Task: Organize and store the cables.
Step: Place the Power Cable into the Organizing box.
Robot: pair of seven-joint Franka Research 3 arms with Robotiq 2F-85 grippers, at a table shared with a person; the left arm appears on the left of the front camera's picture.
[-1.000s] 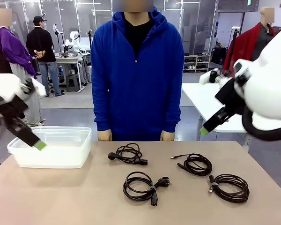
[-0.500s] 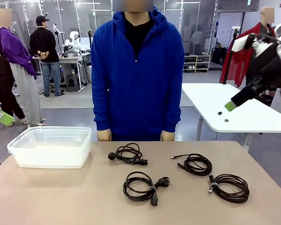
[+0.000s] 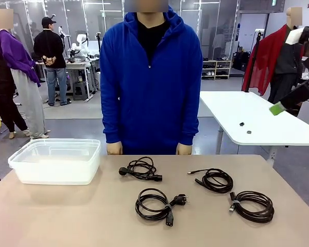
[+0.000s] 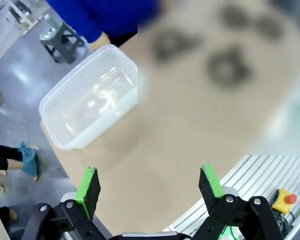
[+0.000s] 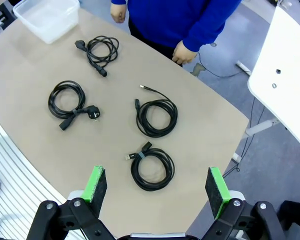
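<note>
Front view, cables: four black coils lay apart on the table (image 3: 67, 216): far-left coil (image 3: 141, 169), near-left coil (image 3: 153, 204), far-right coil (image 3: 216, 180), near-right coil (image 3: 252, 206).
Front view, bin: a clear plastic bin (image 3: 20, 170) sat at the table's left end with no cable in it; a person (image 3: 152, 77) stood at the far edge.
Left wrist view, left gripper: the left gripper (image 4: 150, 190) hung high with fingers spread wide, holding nothing, and the bin lay below.
Right wrist view, right gripper: the right gripper (image 5: 157, 192) was spread and empty, well above the coils.
Right wrist view, handling: the cords looked light and limp, and loops would likely sag or spring loose.
Right wrist view, hold: best pinched across the bundled strands, near the tie where one showed, not by a plug.
</note>
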